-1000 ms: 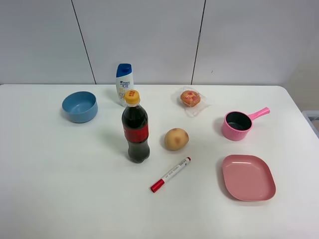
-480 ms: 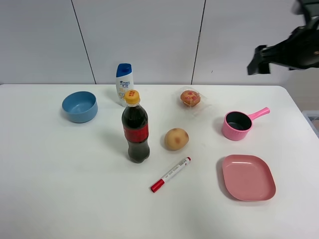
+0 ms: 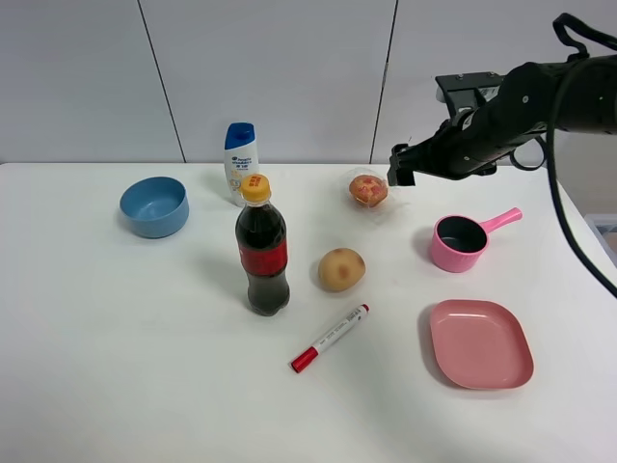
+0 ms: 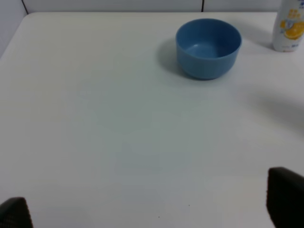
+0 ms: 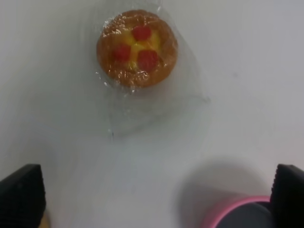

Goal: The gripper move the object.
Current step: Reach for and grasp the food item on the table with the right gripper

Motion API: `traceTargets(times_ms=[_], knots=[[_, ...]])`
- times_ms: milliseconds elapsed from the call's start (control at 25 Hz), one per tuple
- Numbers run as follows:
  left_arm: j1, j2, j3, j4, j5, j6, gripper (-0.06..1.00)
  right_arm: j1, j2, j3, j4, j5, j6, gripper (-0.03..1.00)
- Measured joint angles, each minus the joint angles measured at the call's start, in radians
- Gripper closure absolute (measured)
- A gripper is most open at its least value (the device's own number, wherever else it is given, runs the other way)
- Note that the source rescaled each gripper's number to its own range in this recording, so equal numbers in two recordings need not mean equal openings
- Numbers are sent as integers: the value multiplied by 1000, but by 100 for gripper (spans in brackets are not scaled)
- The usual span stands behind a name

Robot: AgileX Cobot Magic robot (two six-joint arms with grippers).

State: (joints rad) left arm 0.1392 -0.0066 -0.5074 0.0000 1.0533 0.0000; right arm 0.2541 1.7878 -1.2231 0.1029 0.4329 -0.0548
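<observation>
Right wrist view has the pastry lying on the white counter; it is round and golden-orange with three red spots on top, sealed in a clear crinkly wrapper whose loose end spreads flat toward the right gripper. The pastry sits ahead of that gripper, beyond its fingertips and not between them; nothing touches it. The right gripper is spread wide, its two black fingers at opposite edges of the view with bare counter between them; it holds nothing. Close to one finger shows part of the rim of the pink pot.

Seen from the exterior high view, the right gripper hangs above the counter just beside the pastry, on the pot's side; the pot stands near the gripper, its handle pointing away from the pastry; a pink plate lies beyond the pot, well apart from the gripper. On the pastry's other side stand a shampoo bottle and a cola bottle with a yellow cap; a tan potato lies near the cola bottle without touching it; a red marker lies beyond the potato, farther from the gripper.

Left wrist view shows the left gripper also spread, only its dark tips visible and nothing between them; a blue bowl stands ahead of it, well apart.
</observation>
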Motion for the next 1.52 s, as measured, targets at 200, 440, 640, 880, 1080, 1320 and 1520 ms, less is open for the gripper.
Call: traceTargets(times_ms=[200, 440, 640, 880, 1080, 1320, 1520], knots=[[0, 0, 0, 0, 0, 0, -6, 0, 93, -208, 0, 42, 0, 0], [0, 0, 0, 0, 0, 0, -6, 0, 217, -441, 1, 208, 5, 1], [0, 0, 0, 0, 0, 0, -6, 0, 336, -614, 3, 338, 20, 1], [0, 0, 0, 0, 0, 0, -6, 0, 466, -689, 9, 399, 26, 2], [0, 0, 0, 0, 0, 0, -6, 19, 529, -691, -27, 398, 17, 2], [0, 0, 0, 0, 0, 0, -6, 88, 577, -691, -137, 323, 15, 2], [0, 0, 0, 0, 0, 0, -6, 91, 577, -691, -168, 279, 19, 2]])
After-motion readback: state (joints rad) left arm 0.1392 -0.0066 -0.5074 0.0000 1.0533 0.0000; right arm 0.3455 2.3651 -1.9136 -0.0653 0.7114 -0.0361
